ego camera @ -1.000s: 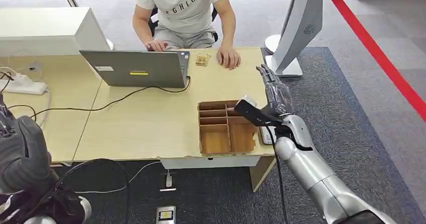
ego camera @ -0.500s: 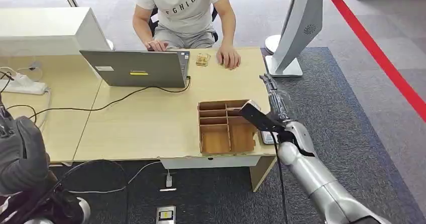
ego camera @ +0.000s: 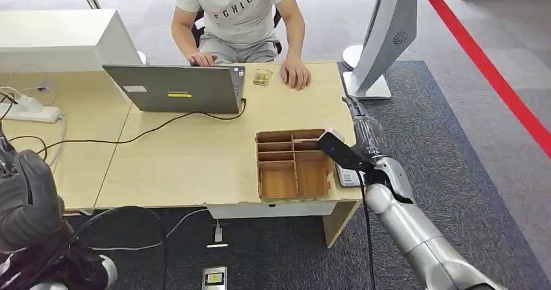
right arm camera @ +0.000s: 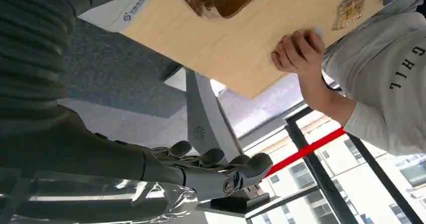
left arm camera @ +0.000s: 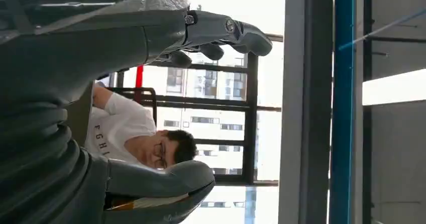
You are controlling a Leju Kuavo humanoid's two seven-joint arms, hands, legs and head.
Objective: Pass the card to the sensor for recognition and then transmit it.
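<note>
Light wooden surface (ego camera: 195, 153) carries a grey laptop (ego camera: 175, 90), a brown compartmented wooden tray (ego camera: 292, 163) at its near right corner, and a small white flat device (ego camera: 347, 175) just right of the tray (probably the sensor, can't confirm). A person in a white T-shirt (ego camera: 237, 10) sits at the far side.

Progress: judging by the frames, nothing done yet. I can't make out the card anywhere; neither hand holds one.

Right robot hand (ego camera: 360, 124) is raised over the surface's right edge, beside the tray, fingers extended and loosely together, released, nothing in it. Left robot hand (left arm camera: 216, 35) is held high at the near left, off the surface, fingers loosely bent, also empty.

Remaining: get card, present to sensor, hand over.
</note>
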